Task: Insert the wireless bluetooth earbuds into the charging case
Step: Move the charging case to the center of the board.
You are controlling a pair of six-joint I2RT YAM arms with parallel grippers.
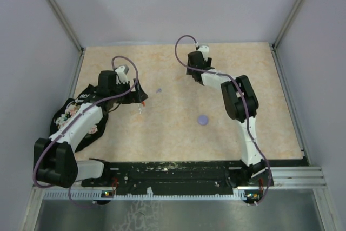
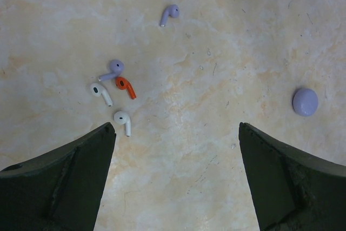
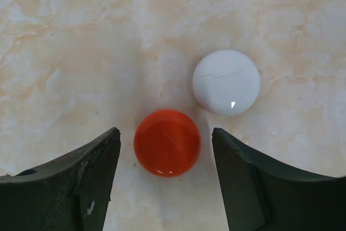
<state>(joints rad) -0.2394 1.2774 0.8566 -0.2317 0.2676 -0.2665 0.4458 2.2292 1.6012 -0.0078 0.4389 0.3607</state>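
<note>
Right pincer [image 3: 166,133] hovers over red case [image 3: 167,142], white case [image 3: 226,81], both unseen overhead.

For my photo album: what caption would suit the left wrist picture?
Open left gripper facing two white earbuds, two lilac earbuds, one red earbud, lilac case at right.

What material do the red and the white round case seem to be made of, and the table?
Red case: probably glossy plastic, perhaps slightly translucent; soft highlights on its dome. White case: probably glossy opaque plastic; a sharp glint and a fine scratch show. Table: matte, marble-patterned, perhaps laminate; unsure.
</note>
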